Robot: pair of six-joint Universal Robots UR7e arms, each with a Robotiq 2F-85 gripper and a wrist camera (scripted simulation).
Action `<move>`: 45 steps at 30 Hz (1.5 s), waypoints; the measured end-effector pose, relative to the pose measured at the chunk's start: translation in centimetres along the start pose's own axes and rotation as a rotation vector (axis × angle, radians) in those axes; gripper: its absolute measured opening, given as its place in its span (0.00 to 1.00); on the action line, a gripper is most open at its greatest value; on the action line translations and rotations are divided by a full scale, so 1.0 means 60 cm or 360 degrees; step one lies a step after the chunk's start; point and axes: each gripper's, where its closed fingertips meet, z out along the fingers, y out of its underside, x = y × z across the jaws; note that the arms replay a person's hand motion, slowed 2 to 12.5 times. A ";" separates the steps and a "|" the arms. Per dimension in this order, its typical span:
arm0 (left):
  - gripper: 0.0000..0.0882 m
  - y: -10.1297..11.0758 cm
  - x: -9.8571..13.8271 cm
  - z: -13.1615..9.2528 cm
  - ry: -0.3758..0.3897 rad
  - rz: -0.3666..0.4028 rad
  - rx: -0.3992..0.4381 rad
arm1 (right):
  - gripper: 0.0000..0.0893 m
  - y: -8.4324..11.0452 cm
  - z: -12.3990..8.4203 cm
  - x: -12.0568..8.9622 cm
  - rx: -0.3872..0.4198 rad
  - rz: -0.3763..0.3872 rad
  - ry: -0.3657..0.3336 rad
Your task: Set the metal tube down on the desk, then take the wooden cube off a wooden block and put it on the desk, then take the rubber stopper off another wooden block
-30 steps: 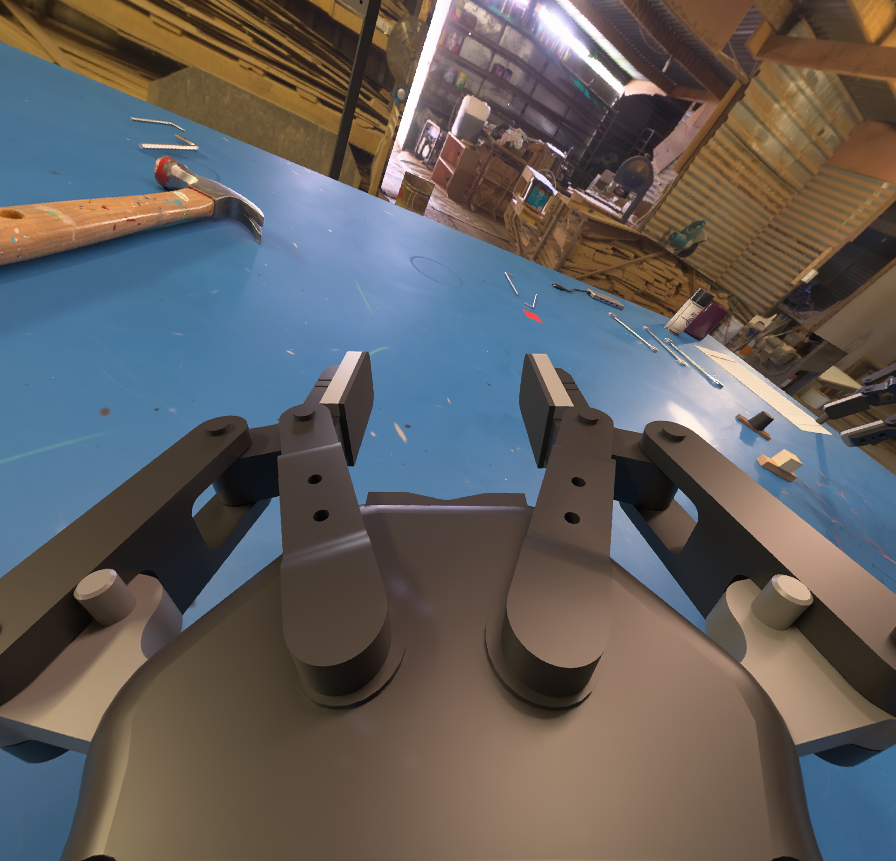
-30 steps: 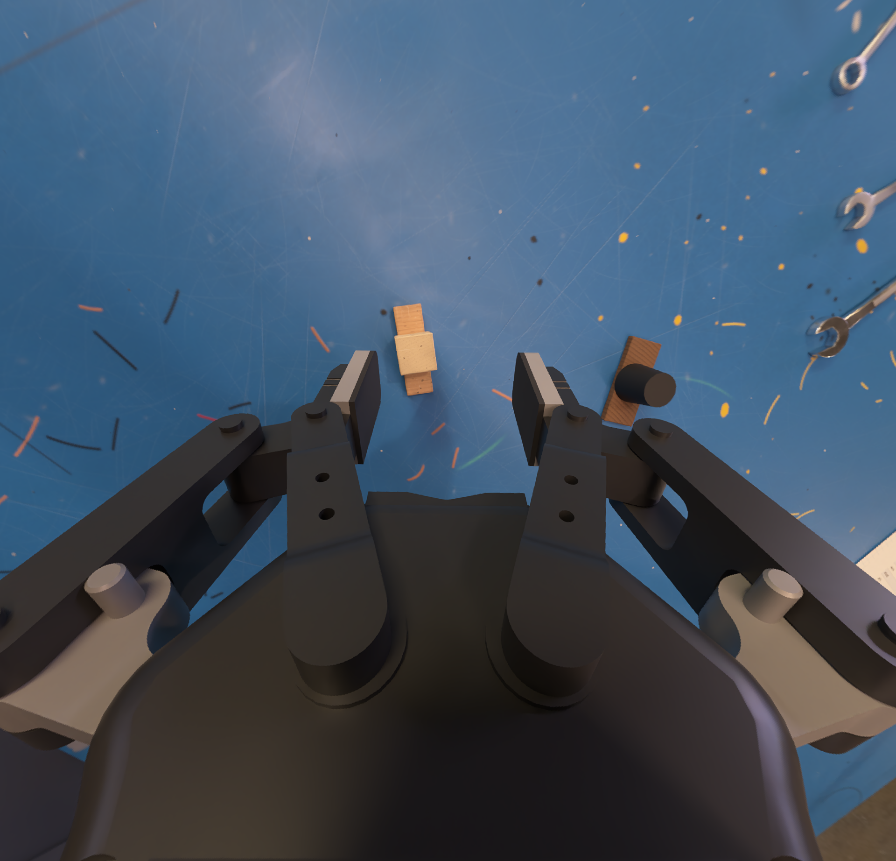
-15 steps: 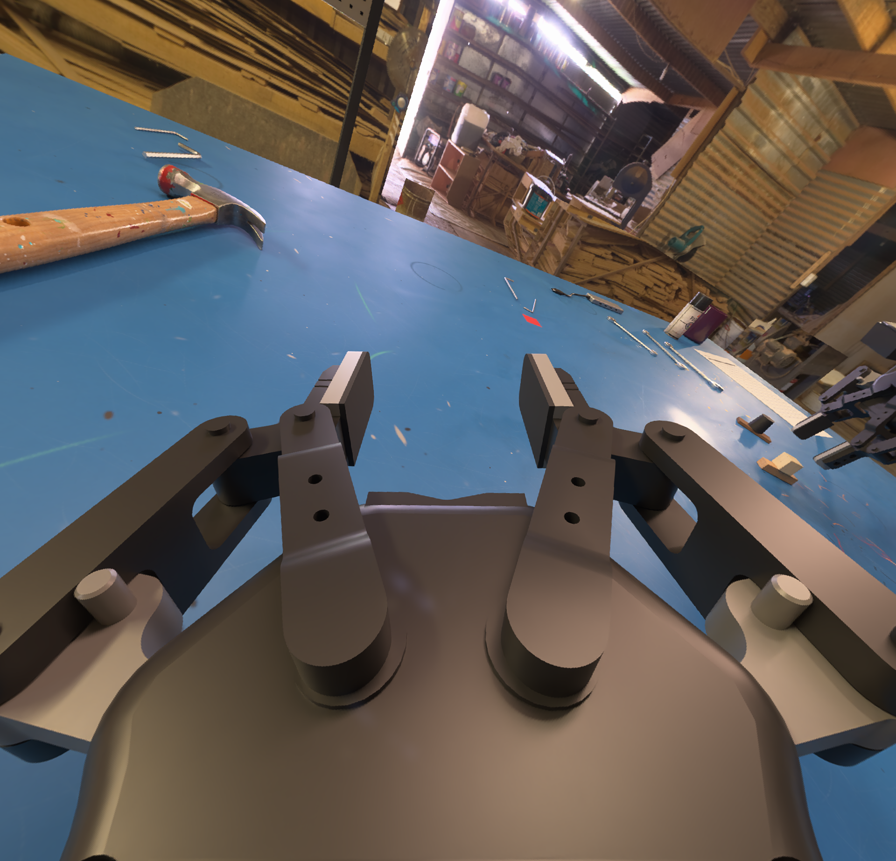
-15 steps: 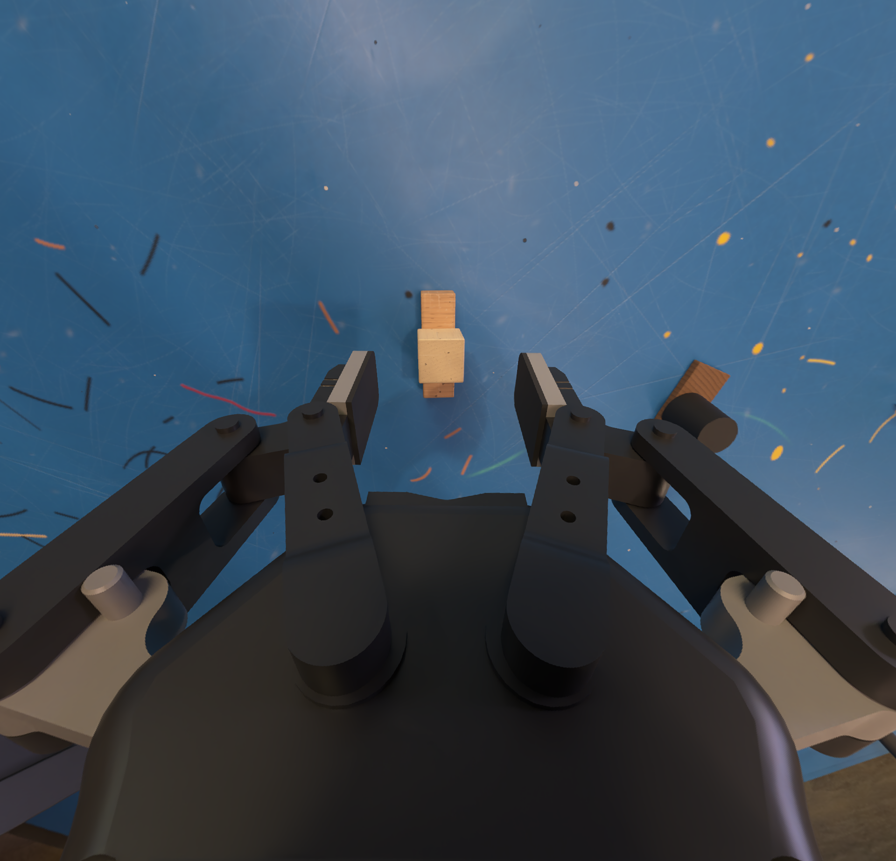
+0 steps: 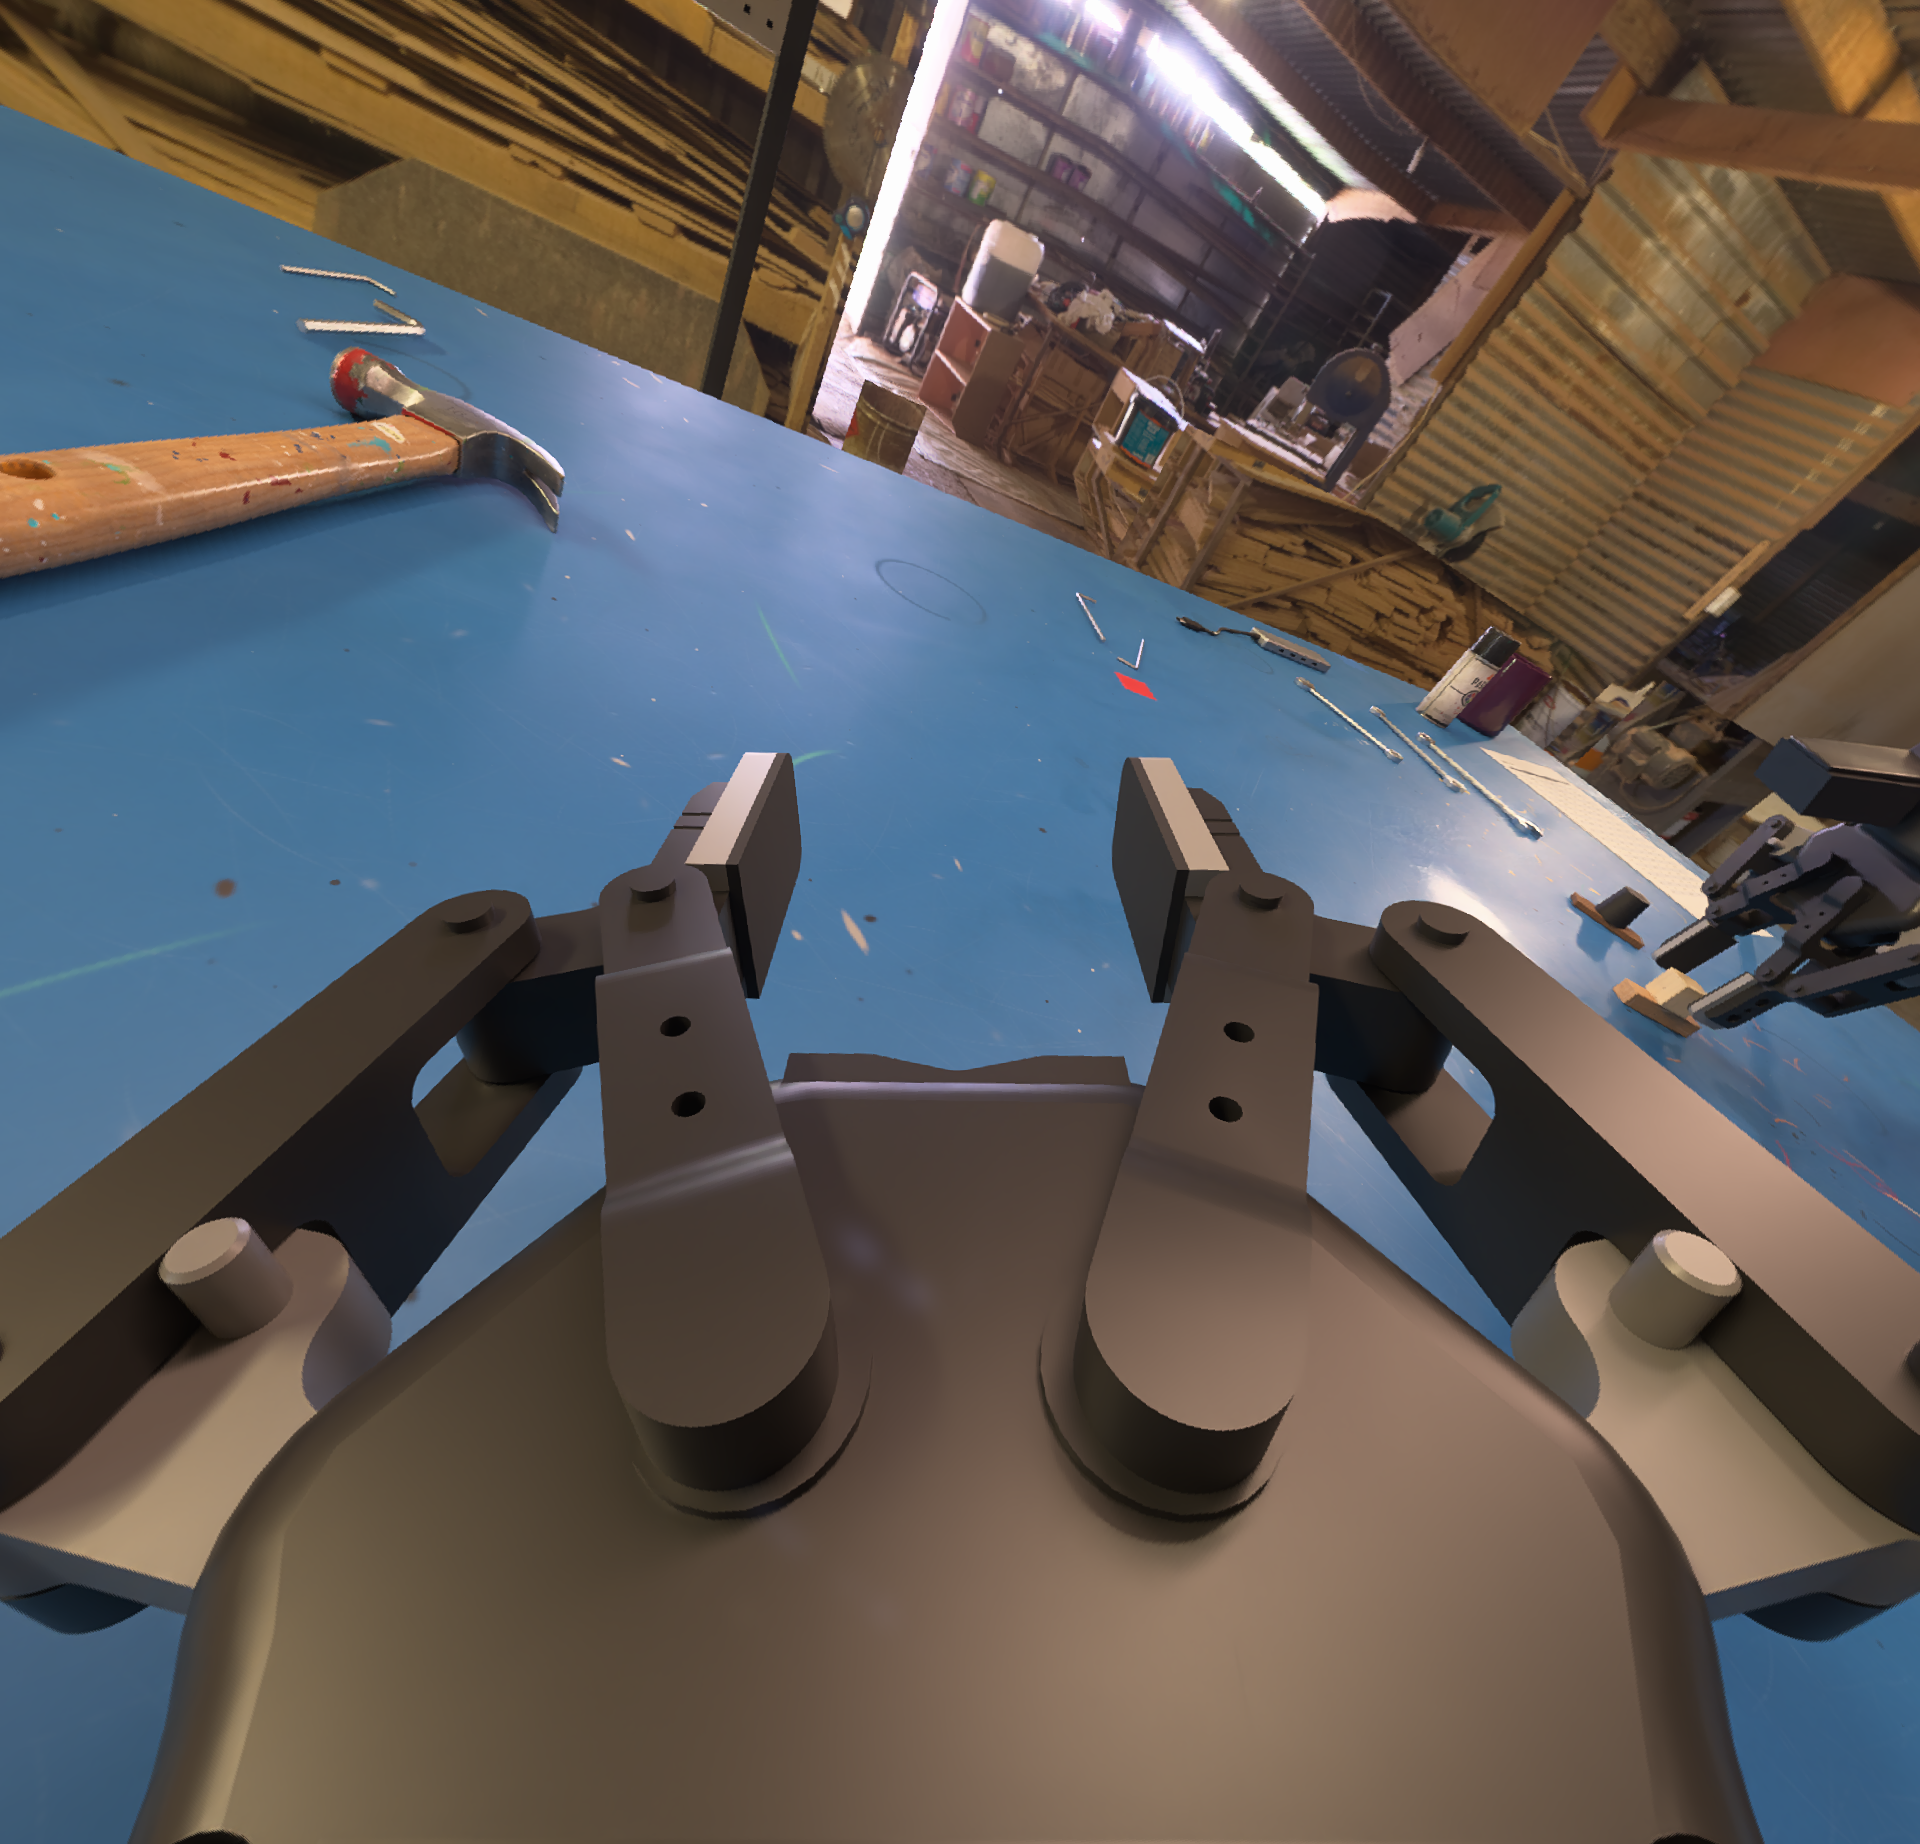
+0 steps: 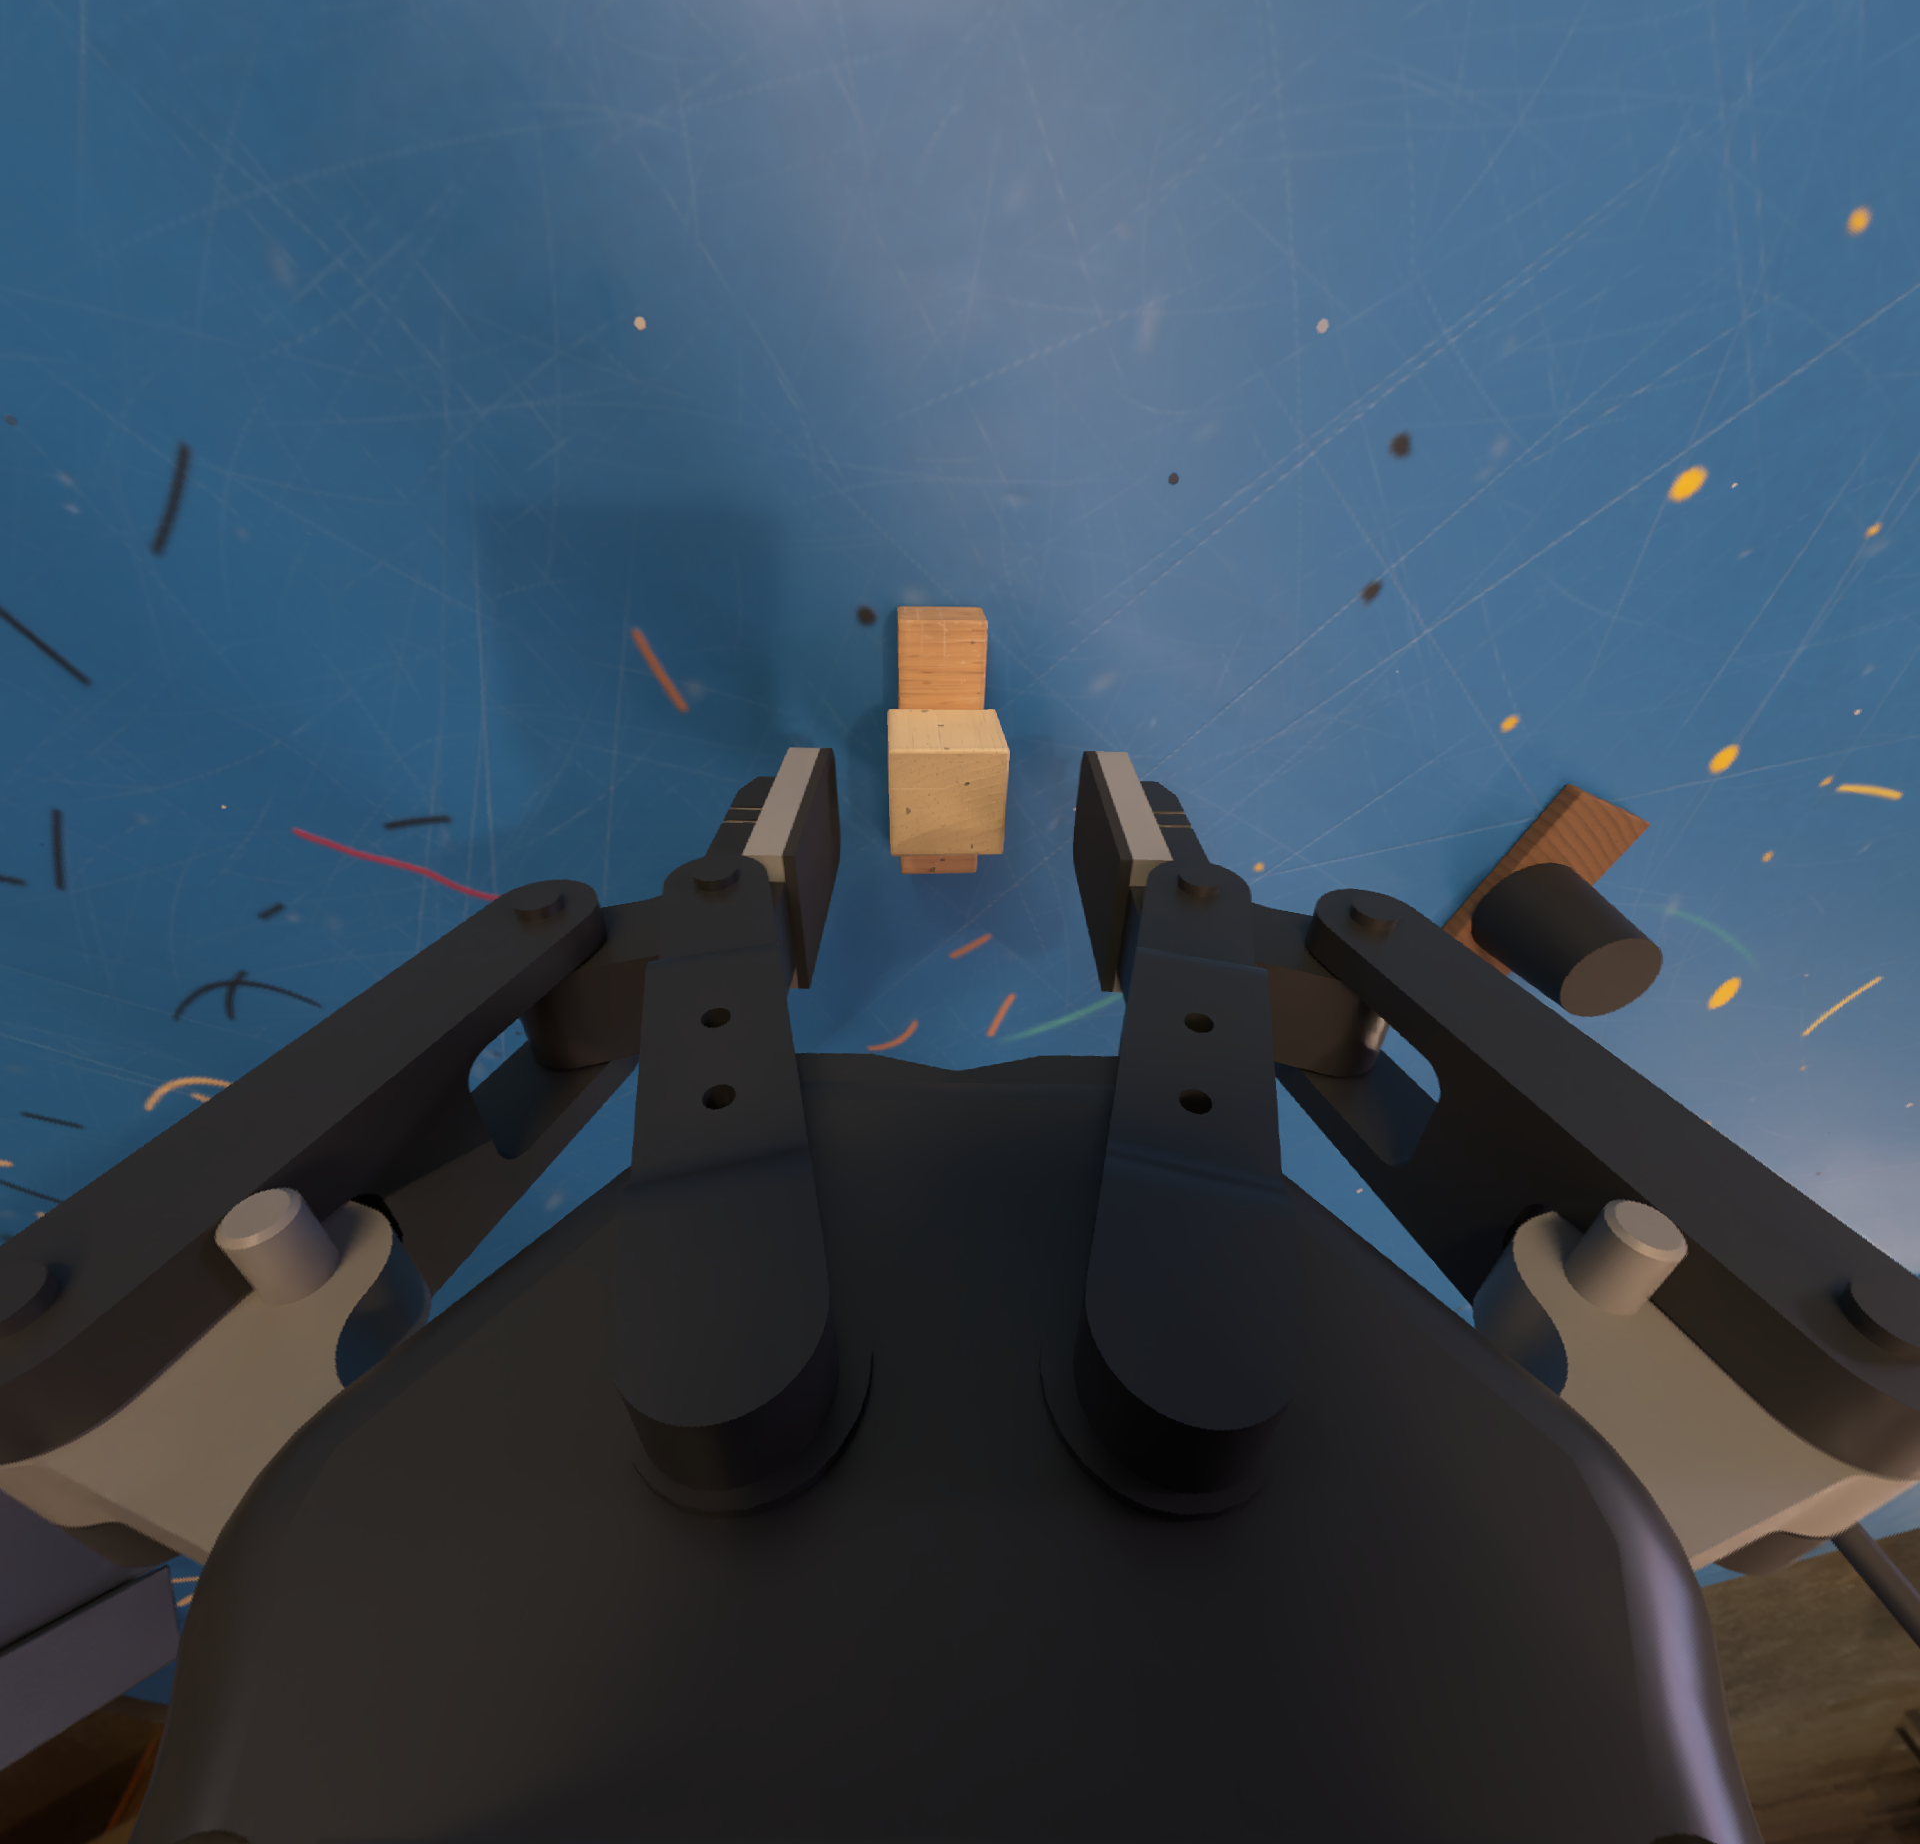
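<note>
In the right wrist view a pale wooden cube [image 6: 948, 781] sits on a thin orange-brown wooden block [image 6: 941, 656] on the blue desk [image 6: 1039, 236]. My right gripper [image 6: 954, 838] is open and empty, its fingers either side of the cube and a little above it. A black rubber stopper [image 6: 1567, 937] stands on a darker wooden block [image 6: 1579, 830] to the right. In the left wrist view my left gripper [image 5: 956, 859] is open and empty above bare desk; the cube [image 5: 1668, 986], stopper [image 5: 1623, 903] and right gripper [image 5: 1704, 984] show far right. No metal tube is in view.
A hammer [image 5: 260, 485] lies at the desk's far left with hex keys behind it. Wrenches [image 5: 1455, 766], a small tool [image 5: 1252, 636] and cans [image 5: 1481, 688] lie along the far right edge. The desk's near edge [image 6: 1808, 1628] shows at the right wrist view's lower right.
My right gripper has come down and moved over the cube, which now lies between its open fingers. The left gripper has barely moved.
</note>
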 end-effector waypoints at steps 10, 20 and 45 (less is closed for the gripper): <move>0.62 0.000 0.001 0.000 0.0010 -0.0001 0.0000 | 0.22 -0.008 0.007 -0.003 0.0029 0.0030 -0.0005; 0.62 -0.002 0.002 -0.002 0.0018 -0.0009 0.0012 | 0.22 -0.031 -0.035 0.000 0.0207 0.0089 0.0081; 0.62 0.002 0.003 0.001 0.0014 0.0003 -0.0011 | 0.22 -0.191 -0.170 -0.246 0.1042 -0.0150 -0.0293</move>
